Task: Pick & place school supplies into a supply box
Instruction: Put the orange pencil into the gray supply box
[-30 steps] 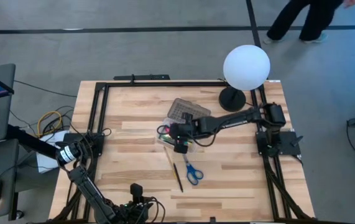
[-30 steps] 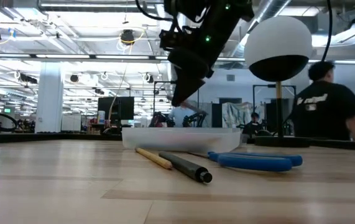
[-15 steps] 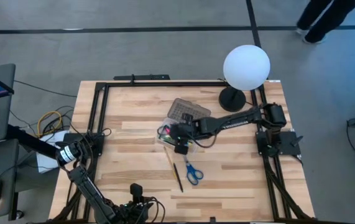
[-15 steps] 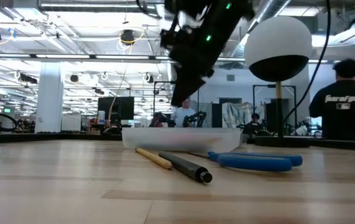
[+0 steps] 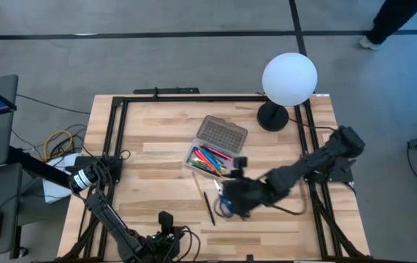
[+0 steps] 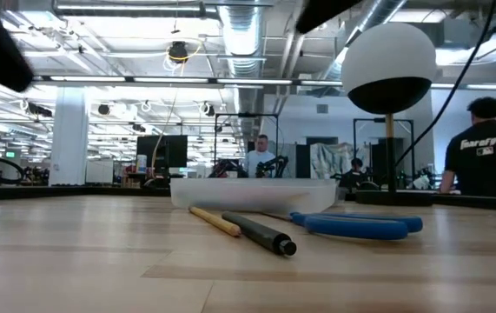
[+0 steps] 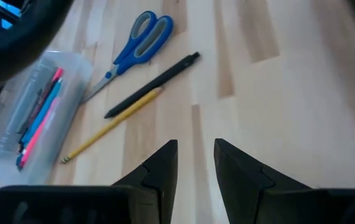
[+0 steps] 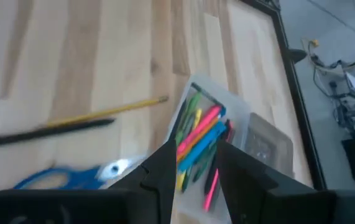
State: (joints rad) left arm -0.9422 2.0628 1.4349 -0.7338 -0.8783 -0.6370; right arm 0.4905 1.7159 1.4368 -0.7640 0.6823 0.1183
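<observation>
The supply box (image 5: 209, 158) lies open at mid-table, its dotted lid (image 5: 222, 133) folded back toward the far side, with several coloured pens (image 8: 200, 138) inside. A yellow pencil (image 7: 110, 128), a black pen (image 7: 155, 84) and blue-handled scissors (image 7: 137, 40) lie flat on the wood just near of the box. My right gripper (image 5: 227, 202) hovers open above the scissors (image 8: 71, 178), touching nothing. My left gripper (image 5: 166, 219) waits open at the table's near edge, pointing toward the supplies.
A white globe lamp (image 5: 289, 78) stands on its black base at the far right corner. A black frame (image 5: 113, 131) runs round the tabletop. Bare wood lies left of the box. People stand in the room beyond the table (image 6: 482, 148).
My right gripper has come up out of the box and swung toward the table's near edge, and now hangs over the scissors; it still shows at the top edge of the low view. The pens in the box now show uncovered. Pencil, pen and scissors have not moved.
</observation>
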